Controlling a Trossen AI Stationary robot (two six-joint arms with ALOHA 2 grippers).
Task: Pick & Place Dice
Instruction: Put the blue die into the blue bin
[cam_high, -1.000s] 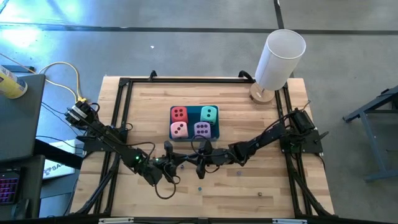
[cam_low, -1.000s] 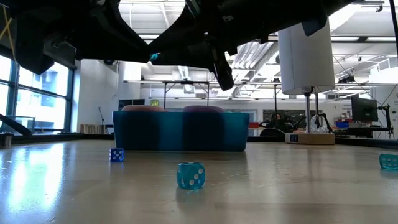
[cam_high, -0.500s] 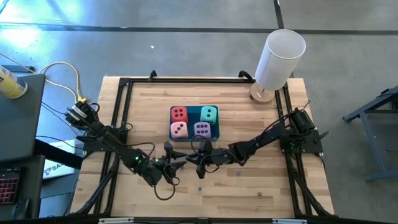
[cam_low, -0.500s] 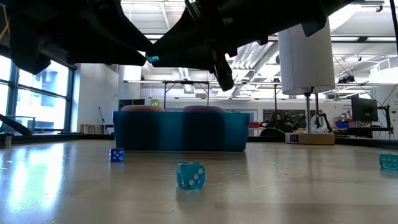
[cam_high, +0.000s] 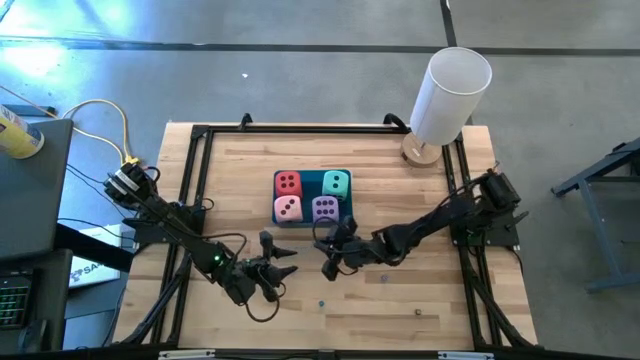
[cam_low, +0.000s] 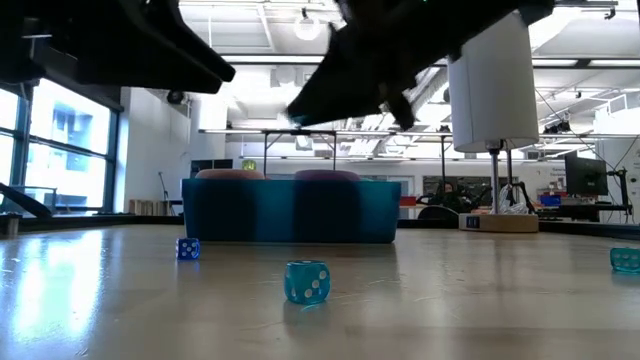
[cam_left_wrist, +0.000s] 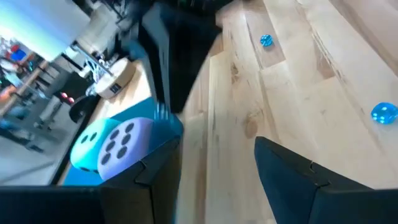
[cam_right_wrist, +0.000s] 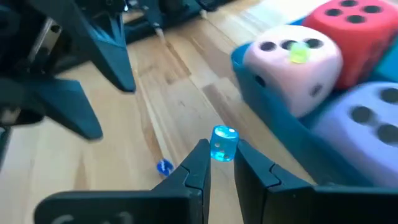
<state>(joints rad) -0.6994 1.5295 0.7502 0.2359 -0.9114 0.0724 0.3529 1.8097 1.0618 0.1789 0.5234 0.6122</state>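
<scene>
Four soft dice, red (cam_high: 288, 183), teal (cam_high: 337, 184), pink (cam_high: 288, 208) and purple (cam_high: 324, 208), sit inside the blue tray (cam_high: 349, 212) at the table's middle. My right gripper (cam_right_wrist: 221, 157) hovers just near of the tray, shut on a tiny clear blue cube (cam_right_wrist: 224, 144). In the high view the right gripper (cam_high: 326, 258) is right of my left gripper (cam_high: 282, 263). The left gripper (cam_left_wrist: 214, 168) is open and holds nothing. It hangs above bare wood near the tray's purple die (cam_left_wrist: 124, 146). My right gripper pinches the tiny blue cube by two opposite faces (cam_right_wrist: 216, 149) between its two fingertips. The cube sits only at the fingers' free ends. It is lifted clear of the table, close to the tray's near wall.
More tiny blue cubes lie on the wood near of the tray (cam_low: 187, 249) (cam_low: 307, 282) (cam_low: 625, 260). A tall white cylinder on a wooden base (cam_high: 450, 90) stands at the far right corner. A black frame (cam_high: 200, 150) runs around the table.
The two grippers were almost tip to tip a second ago and have drawn apart. The left one has stayed about where it was. The right one has shifted toward the right edge and nearer the tray.
</scene>
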